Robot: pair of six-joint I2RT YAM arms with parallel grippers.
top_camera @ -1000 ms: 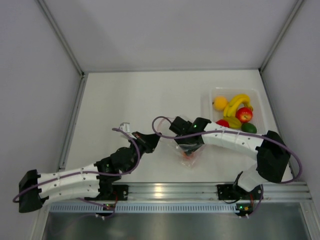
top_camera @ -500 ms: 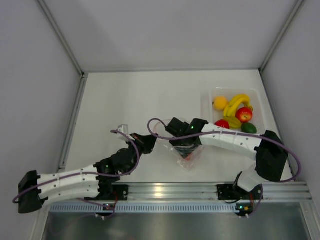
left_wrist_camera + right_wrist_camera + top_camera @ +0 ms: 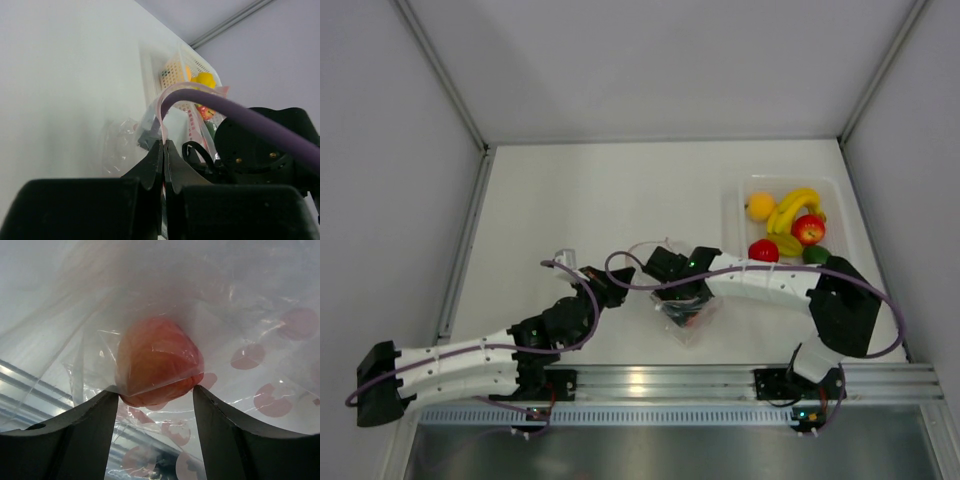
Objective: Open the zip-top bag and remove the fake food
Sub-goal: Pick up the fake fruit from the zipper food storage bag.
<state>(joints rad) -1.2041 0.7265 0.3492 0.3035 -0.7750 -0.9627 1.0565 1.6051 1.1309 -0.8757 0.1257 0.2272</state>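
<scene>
The zip-top bag (image 3: 688, 322) lies crumpled near the table's front middle, clear with pink-red print. My left gripper (image 3: 611, 284) is shut on its pink zip strip (image 3: 162, 107), which rises from between the pressed fingertips (image 3: 164, 145). My right gripper (image 3: 680, 298) reaches into the bag's mouth and stands open. In the right wrist view a peach-coloured piece of fake food (image 3: 157, 362) shows behind a fold of plastic (image 3: 250, 315). It sits just beyond the right gripper's (image 3: 156, 392) two spread tips, which flank its lower sides.
A white basket with holes in its sides at the back right holds an orange (image 3: 760, 206), bananas (image 3: 792, 208), an apple (image 3: 808, 230), a tomato (image 3: 763, 250) and a lime (image 3: 817, 255). A metal rail (image 3: 650, 380) runs along the near edge. The right arm's purple cable (image 3: 225, 107) arcs over the bag.
My right gripper has moved left and deeper into the bag, and the bag has shifted left and nearer with it. The left gripper has drawn slightly left, still pinching the strip.
</scene>
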